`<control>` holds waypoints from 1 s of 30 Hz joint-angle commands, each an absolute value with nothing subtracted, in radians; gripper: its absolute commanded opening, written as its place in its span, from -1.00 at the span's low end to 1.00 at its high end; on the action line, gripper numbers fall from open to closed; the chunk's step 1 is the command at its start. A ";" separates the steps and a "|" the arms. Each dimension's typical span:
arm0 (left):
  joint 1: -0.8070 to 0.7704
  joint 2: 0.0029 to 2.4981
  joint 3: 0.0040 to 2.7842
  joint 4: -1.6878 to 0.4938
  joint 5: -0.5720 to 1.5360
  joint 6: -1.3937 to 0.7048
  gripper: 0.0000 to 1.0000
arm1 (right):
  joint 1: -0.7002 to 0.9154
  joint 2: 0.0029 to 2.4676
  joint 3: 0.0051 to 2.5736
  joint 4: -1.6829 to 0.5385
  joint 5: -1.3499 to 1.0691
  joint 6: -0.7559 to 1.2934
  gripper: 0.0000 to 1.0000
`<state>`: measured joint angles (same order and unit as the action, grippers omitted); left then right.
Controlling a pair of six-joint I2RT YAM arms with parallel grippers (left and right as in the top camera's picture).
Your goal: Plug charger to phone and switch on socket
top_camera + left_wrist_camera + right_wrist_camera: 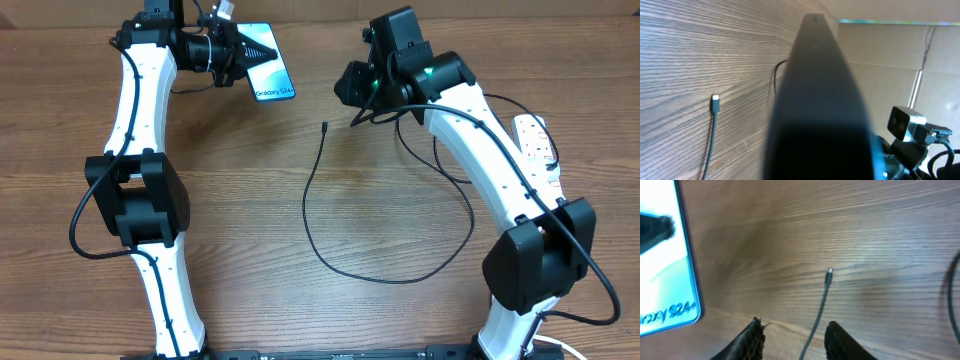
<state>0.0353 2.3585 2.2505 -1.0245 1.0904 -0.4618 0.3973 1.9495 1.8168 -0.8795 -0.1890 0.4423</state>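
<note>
Grip on the phone [275, 80] is closed: your left gripper [248, 57] pinches it near the back of the table [250, 200], just left of centre, arm stretched forward, wrist turned inward. Your right arm reaches toward the middle, right gripper [795, 339] tilted down, jaws parted above the charger [821, 302], which lies flat on the table.

You are seeing one phone [272, 85] sitting at the left gripper [265, 50], one charger [822, 300] showing between the fingers of the right gripper [792, 330], one socket [537, 140] lying well apart from it, and one table [250, 200] carrying them.
</note>
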 commanded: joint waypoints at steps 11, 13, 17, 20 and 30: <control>0.087 2.341 2.261 -1.167 0.907 -0.353 -0.92 | 0.517 2.173 1.819 -0.826 0.038 0.395 -0.26; 0.096 2.341 2.261 -1.187 0.894 -0.330 -0.92 | 0.525 2.197 1.819 -0.809 0.052 0.395 -0.29; 0.099 2.341 2.261 -1.206 0.876 -0.309 -0.92 | 0.529 2.249 1.819 -0.770 0.051 0.395 -0.35; 0.099 2.341 2.261 -1.208 0.876 -0.305 -0.92 | 0.530 2.283 1.819 -0.748 0.052 0.395 -0.35; 0.098 2.341 2.261 -1.209 0.876 -0.305 -0.92 | 0.530 2.325 1.808 -0.656 0.097 0.396 -0.38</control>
